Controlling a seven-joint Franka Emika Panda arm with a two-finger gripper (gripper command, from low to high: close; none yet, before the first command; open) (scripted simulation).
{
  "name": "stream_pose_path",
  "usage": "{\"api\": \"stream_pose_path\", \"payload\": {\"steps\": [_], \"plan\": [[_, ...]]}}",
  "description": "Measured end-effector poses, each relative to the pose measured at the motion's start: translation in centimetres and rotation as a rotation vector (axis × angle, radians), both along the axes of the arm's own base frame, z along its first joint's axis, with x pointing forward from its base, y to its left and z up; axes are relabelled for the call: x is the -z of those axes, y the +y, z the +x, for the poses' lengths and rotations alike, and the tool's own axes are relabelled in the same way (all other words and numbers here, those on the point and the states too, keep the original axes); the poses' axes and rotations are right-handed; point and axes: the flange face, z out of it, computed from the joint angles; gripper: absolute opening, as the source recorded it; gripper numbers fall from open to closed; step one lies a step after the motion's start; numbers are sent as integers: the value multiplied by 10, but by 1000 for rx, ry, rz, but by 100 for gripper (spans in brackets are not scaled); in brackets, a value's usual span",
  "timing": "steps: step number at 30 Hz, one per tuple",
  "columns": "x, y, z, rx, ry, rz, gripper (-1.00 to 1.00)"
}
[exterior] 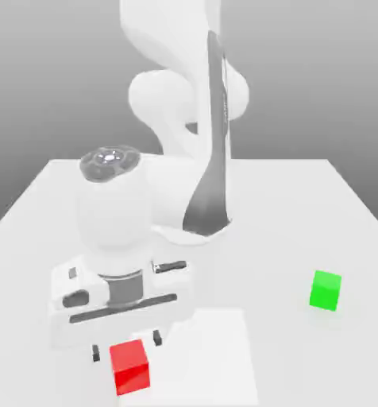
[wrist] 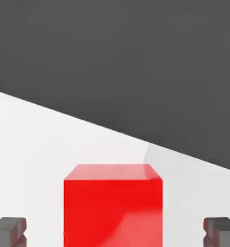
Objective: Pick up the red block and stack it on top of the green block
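Could knock the red cube (exterior: 130, 368), near on the exterior view's left, by descending misaligned with gripper (exterior: 126, 346) spread wide.

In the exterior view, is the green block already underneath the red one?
No, the green block sits apart on the table, well away from the red block.

The pale worktop (exterior: 279, 215) bears the red block (exterior: 131, 367) and, well apart toward the exterior view's right of it, the green block (exterior: 325, 291).
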Motion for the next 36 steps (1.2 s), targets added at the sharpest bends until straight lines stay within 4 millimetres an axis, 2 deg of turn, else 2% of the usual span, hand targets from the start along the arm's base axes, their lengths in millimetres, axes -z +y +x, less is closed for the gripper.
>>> {"api": "stream_pose_path", "payload": {"steps": [6,7,12,13,16,18,20,22,27,29,33,34,36], "plan": [[5,0,-1,0,2,1,-100],[1,0,0,0,2,0,-100],[-53,3,0,-6,2,2,-100],[-59,22,-1,-52,3,8,-100],[-67,97,-13,-237,8,26,-100],[-73,160,-30,-400,12,33,-100],[-79,234,-64,-611,14,37,-100],[-85,290,-104,-799,15,34,-100],[-93,347,-182,-1087,5,6,-100],[-78,353,-191,-1120,3,1,-100],[-40,354,-194,-1130,2,-1,-100],[-34,353,-194,-1130,2,-1,100],[-34,353,-194,-1130,2,-1,100]]}}
